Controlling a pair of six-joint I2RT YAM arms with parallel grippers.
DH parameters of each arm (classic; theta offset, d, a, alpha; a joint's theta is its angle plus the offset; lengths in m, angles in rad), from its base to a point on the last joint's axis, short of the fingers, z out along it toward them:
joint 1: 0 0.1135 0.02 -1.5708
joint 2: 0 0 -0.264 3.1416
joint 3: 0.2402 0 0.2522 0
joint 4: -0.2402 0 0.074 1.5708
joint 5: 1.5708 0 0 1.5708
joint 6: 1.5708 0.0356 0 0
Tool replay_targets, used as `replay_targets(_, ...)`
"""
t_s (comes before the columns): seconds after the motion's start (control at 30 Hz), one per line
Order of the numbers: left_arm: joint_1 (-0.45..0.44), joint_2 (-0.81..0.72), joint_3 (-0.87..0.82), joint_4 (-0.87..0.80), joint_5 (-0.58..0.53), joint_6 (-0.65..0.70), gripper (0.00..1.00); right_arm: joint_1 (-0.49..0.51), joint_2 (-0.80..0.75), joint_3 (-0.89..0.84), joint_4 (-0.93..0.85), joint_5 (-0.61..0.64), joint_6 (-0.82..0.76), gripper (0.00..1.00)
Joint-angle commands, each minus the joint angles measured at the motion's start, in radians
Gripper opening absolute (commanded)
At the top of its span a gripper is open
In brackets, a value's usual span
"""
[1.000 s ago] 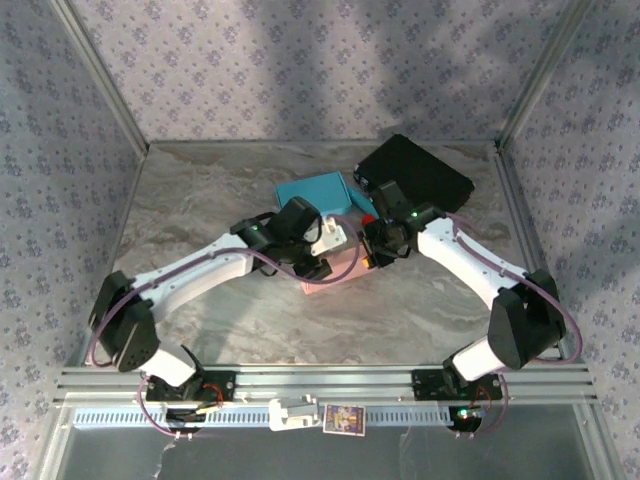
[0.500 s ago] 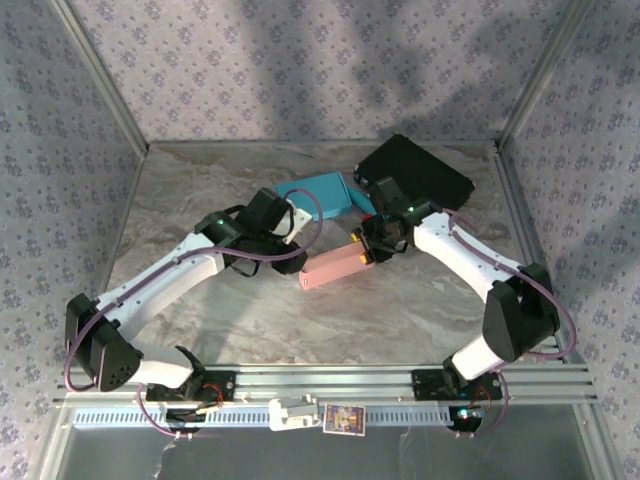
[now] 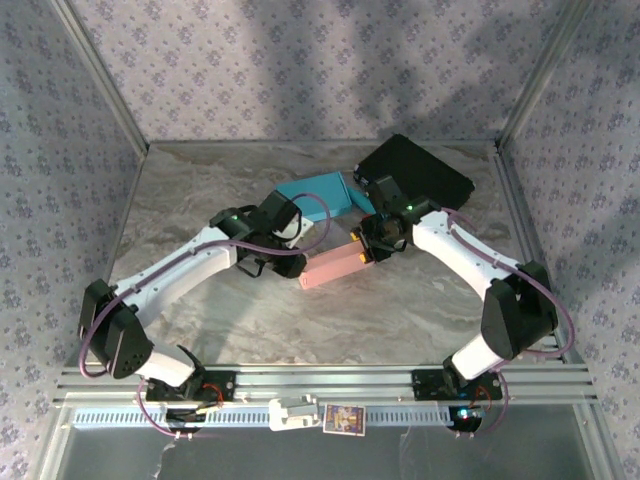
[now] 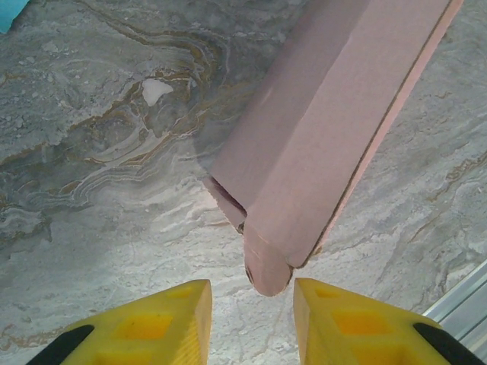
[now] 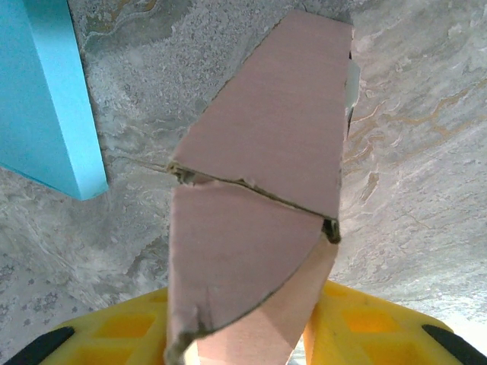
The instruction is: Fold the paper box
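My right gripper clamps one end of the box. My left gripper sits released, just off its other end.

Pink box flap pinched btwn yellow fingers; blue box left.

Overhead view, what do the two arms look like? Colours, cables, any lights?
The left arm and right arm have white shells, black joint housings, purple cables looping alongside and a small green light near each wrist. The left end effector and right end effector have chunky yellow fingers with black insets.
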Motion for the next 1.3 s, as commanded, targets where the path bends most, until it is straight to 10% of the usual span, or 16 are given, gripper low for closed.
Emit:
replay_targets(0.0, -0.004, 0.020, 0.037, -0.014, -0.021, 0.007, 0.33, -0.008, 0.030, 0.014, -0.042, 0.009, 0.017, 0.40)
replay_targets(1.27, -0.027, 0.085, 0.106, -0.030, -0.038, -0.119, 0.07, -0.008, 0.049, 0.014, -0.035, -0.017, 0.066, 0.39)
